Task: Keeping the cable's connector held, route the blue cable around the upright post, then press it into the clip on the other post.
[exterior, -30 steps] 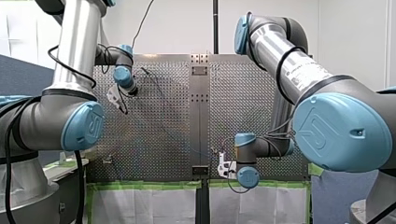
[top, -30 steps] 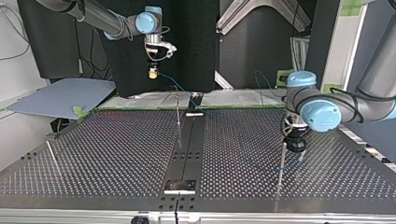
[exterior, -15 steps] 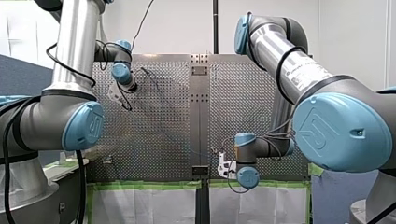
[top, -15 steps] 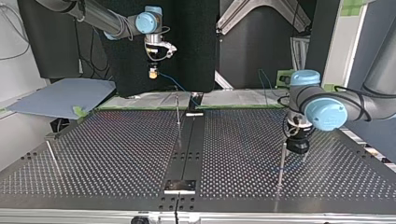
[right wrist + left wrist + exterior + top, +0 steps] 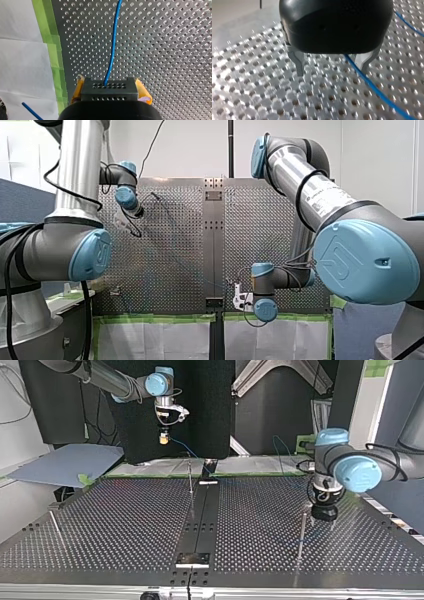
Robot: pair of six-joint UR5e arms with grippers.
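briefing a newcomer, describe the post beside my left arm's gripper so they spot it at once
In the top view, find the dark centre strip of the perforated table. The post is the thin rod standing upright at the strip's right, beside my left gripper; the other post on that side, with the clip, is mostly hidden by my left arm.

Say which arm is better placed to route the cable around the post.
Likely left: my left hand is open beside the upright post and blue cable; my right hand holds the connector.

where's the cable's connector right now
The connector is clamped between my right gripper's yellow pads, raised above the table's far edge in the top view, left of the middle.
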